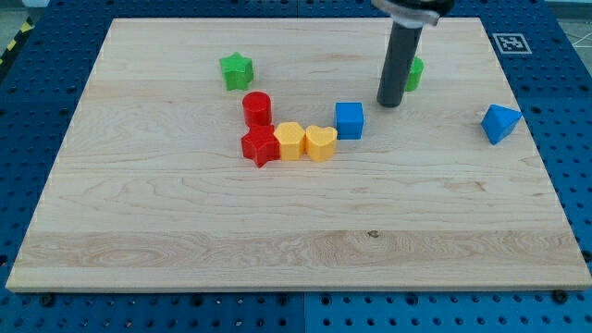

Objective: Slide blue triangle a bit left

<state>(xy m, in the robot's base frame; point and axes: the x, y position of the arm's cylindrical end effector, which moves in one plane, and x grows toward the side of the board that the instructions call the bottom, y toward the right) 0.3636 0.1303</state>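
The blue triangle (499,123) lies near the right edge of the wooden board (296,231). My tip (389,104) stands on the board in the upper middle, well to the left of the blue triangle and a little to the upper right of the blue cube (350,120). The rod rises from the tip to the view's top. A green block (414,73) sits right behind the rod, partly hidden by it.
A green star (237,70) sits at upper left. A red cylinder (257,108), a red star (261,146), a yellow hexagon (289,141) and a yellow heart (320,142) cluster left of the blue cube. A blue pegboard (564,74) surrounds the board.
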